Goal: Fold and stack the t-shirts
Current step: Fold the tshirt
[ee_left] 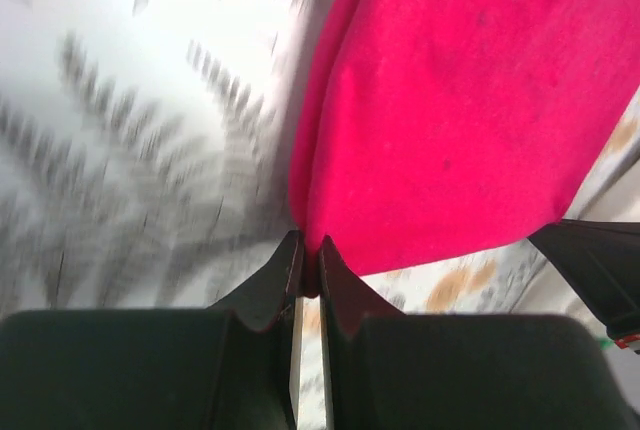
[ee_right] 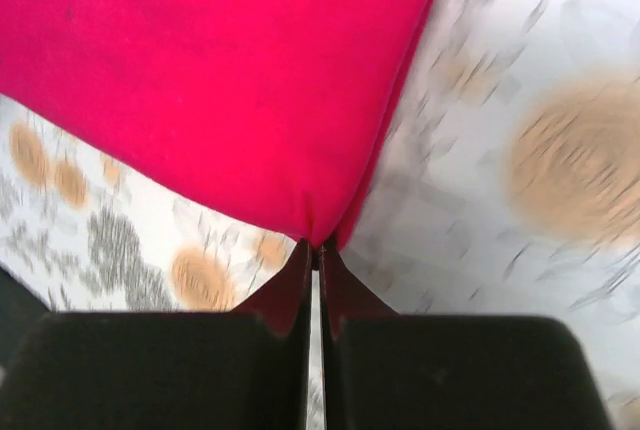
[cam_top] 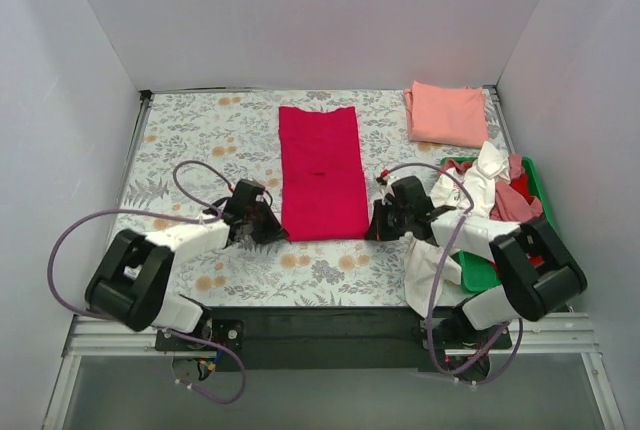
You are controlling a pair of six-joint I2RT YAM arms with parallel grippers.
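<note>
Crimson t-shirt (cam_top: 320, 172) flat in a long strip on the bench (cam_top: 195, 135), near corners pinched: one in the left hand (ee_left: 310, 250), the other in the right hand (ee_right: 315, 250) (both clamped tight on cloth). Salmon t-shirt (cam_top: 446, 113) folded at far right; white and pink t-shirts (cam_top: 492, 188) heaped in the green tray (cam_top: 537, 188).

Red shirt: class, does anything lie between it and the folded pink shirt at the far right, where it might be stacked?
Nothing visible does. Only bare table lies between the red shirt and the pink shirt. The tray of loose shirts sits nearer, off that line.
</note>
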